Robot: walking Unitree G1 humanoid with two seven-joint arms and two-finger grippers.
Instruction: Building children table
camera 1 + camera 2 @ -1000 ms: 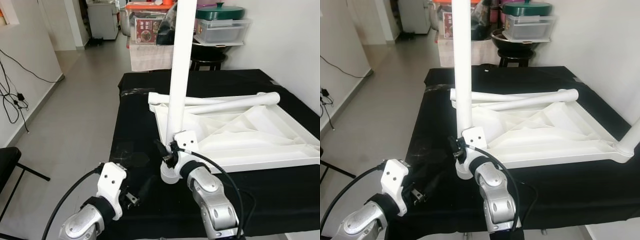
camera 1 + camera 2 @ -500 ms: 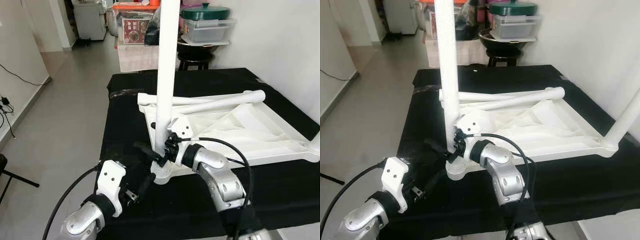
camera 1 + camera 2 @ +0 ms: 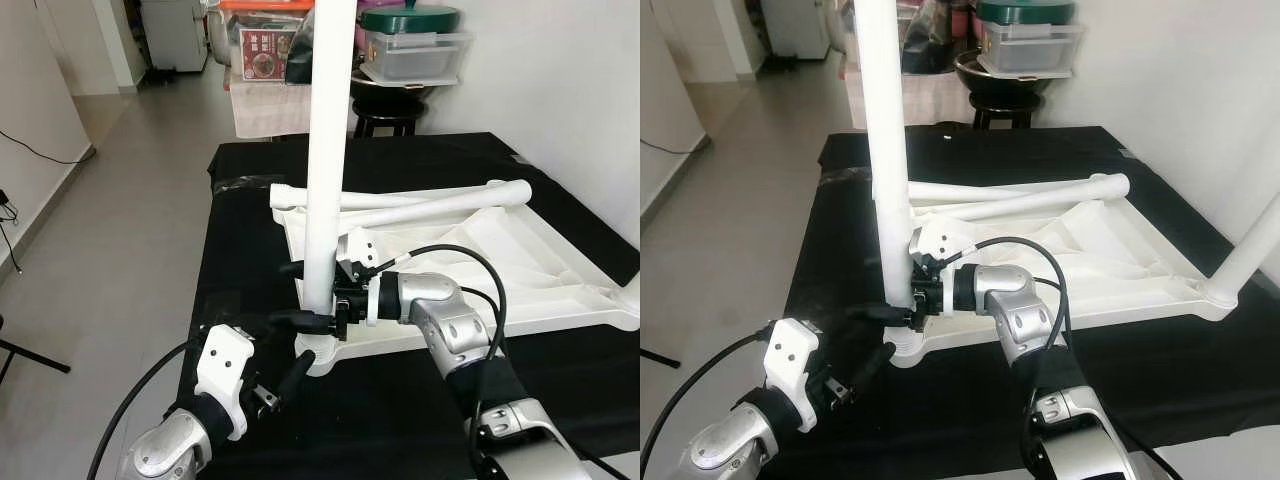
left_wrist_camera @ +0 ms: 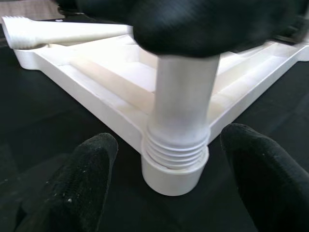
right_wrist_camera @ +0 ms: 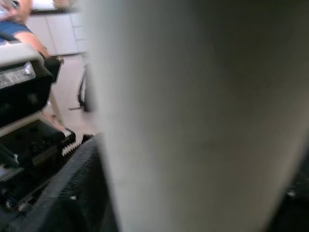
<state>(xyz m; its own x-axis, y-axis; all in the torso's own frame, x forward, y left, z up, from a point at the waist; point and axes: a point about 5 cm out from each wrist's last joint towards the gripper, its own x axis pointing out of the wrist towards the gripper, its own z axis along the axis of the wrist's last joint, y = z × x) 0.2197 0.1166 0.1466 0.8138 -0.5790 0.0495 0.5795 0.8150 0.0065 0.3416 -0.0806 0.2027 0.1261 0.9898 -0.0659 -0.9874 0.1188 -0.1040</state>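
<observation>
While the left gripper [image 3: 285,375] waits with jaws released at the tabletop's [image 3: 560,400] near left edge, either side of the corner socket [image 4: 175,166], the right gripper [image 3: 305,300] has its jaws clenched on the upright table leg [image 3: 325,150] just above its exposed thread. If that leg tilts, the thread could cross and jam. Beyond, the upturned tabletop [image 3: 480,270] cradles two loose legs [image 3: 430,205] at its far edge; they might roll.

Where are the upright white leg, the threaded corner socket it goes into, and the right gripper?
upright white leg [image 3: 325,150], left eye view, mid-shaft.
threaded corner socket [image 4: 175,166], left wrist view, its ridged collar.
right gripper [image 3: 305,295], left eye view, between its fingertips around the leg.
</observation>
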